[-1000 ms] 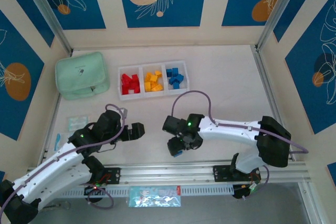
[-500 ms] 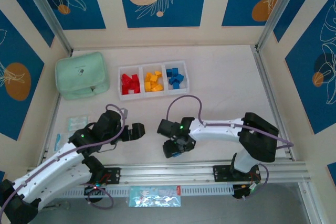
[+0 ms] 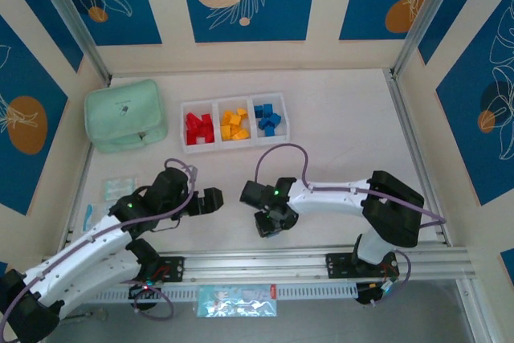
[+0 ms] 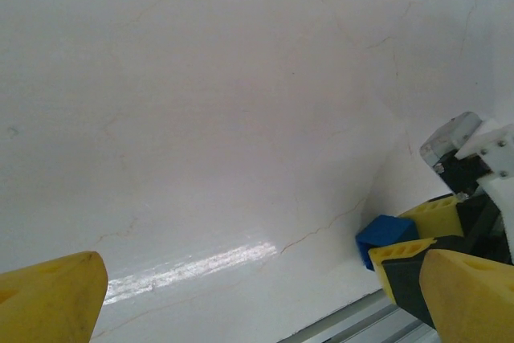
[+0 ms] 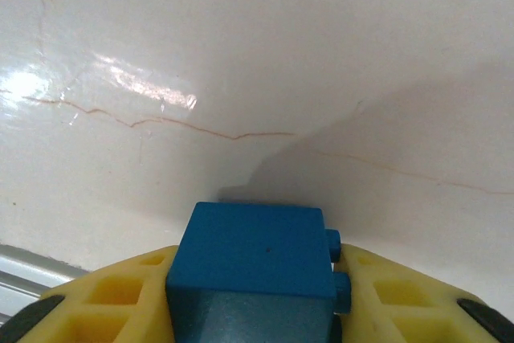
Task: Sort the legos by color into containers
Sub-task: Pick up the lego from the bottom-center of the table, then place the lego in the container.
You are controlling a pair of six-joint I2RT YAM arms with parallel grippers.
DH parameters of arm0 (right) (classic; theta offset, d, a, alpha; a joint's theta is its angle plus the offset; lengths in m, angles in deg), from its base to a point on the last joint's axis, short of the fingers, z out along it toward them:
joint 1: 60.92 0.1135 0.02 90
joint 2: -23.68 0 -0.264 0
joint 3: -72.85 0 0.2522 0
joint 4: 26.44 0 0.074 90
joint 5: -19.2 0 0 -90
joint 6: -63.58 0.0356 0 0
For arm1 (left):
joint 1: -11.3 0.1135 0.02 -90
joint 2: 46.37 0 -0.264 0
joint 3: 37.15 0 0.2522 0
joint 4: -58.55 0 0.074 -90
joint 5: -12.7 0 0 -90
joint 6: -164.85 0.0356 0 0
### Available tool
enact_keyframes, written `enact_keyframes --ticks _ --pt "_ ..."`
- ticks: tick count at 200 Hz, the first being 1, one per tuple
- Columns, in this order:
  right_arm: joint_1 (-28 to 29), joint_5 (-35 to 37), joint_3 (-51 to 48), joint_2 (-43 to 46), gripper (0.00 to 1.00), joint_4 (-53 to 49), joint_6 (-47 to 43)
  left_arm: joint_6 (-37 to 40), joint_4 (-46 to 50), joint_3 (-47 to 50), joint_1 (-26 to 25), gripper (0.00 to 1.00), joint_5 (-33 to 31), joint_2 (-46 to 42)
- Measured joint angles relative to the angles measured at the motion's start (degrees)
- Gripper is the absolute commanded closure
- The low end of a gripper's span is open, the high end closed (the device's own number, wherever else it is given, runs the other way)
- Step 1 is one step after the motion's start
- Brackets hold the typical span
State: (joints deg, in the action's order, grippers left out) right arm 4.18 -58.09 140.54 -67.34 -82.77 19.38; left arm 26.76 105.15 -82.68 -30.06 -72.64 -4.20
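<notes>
Right claw [image 3: 269, 227] clamps blue lego [image 5: 253, 251] | left claw [image 3: 210, 201] spread, empty | I judge: brick juts past fingertips, could slip mid-carry.

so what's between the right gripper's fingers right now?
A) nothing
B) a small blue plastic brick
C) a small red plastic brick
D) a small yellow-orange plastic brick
B: the right wrist view shows a small blue plastic brick clamped between the yellow fingers of the right gripper.
</notes>
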Motion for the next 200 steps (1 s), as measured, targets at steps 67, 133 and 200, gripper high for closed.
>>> enact_keyframes --ticks 67,133,200 --pt "-14.8 2.8 10.3 6.2 0.61 -3.1 -8.5 1.7 -1.4 -7.1 0.0 0.01 -2.1 5.5" --pt "-32.0 3.4 27.9 -6.3 0.61 3.2 -19.3 4.9 -7.0 -15.0 2.5 0.01 -4.8 14.8" --pt "-37.7 3.8 50.5 -29.6 0.3 5.4 -25.2 6.7 -10.7 -17.4 6.1 0.01 -6.2 19.1"
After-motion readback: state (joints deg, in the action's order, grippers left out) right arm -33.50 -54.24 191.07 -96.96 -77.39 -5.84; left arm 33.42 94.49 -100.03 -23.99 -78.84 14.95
